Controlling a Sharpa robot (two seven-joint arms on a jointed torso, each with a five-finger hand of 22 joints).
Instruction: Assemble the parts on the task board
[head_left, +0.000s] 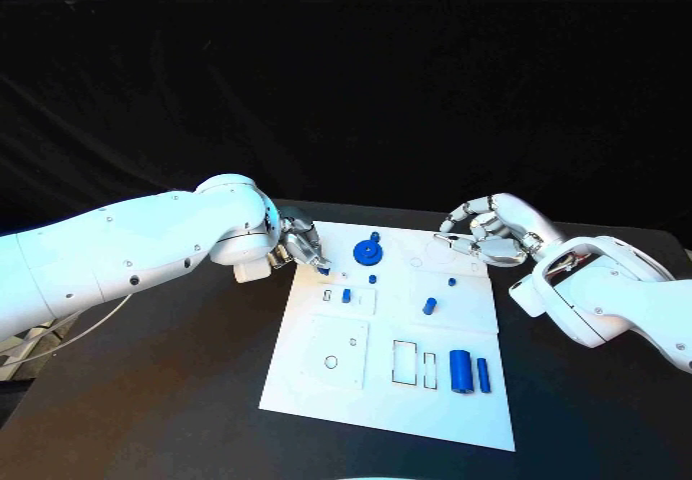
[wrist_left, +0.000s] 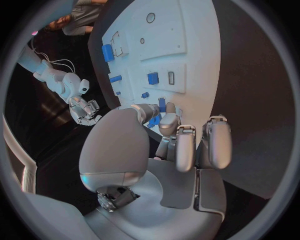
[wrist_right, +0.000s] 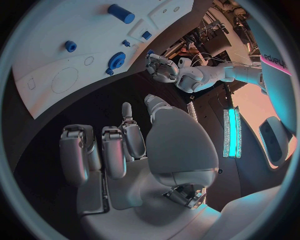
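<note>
Near edge: white board (head_left: 325, 385) lies flat on the black table (head_left: 159, 400); a large blue cylinder (head_left: 460, 371) and a thinner blue pin (head_left: 483, 375) lie side by side at its near right.
Left hand (head_left: 300, 246): at the board's far left corner, fingertips down by the edge; whether they pinch a part cannot be told.
Left hand surroundings: blue gear (head_left: 369, 249) just to its right on the far part of the board; small blue piece (head_left: 346, 295) nearer.
Right hand (head_left: 488, 232): off the board's far right corner, fingers curled inward, holding nothing.
Board centre: short blue peg (head_left: 430, 306) standing; smaller blue stud (head_left: 450, 282) beyond it.
</note>
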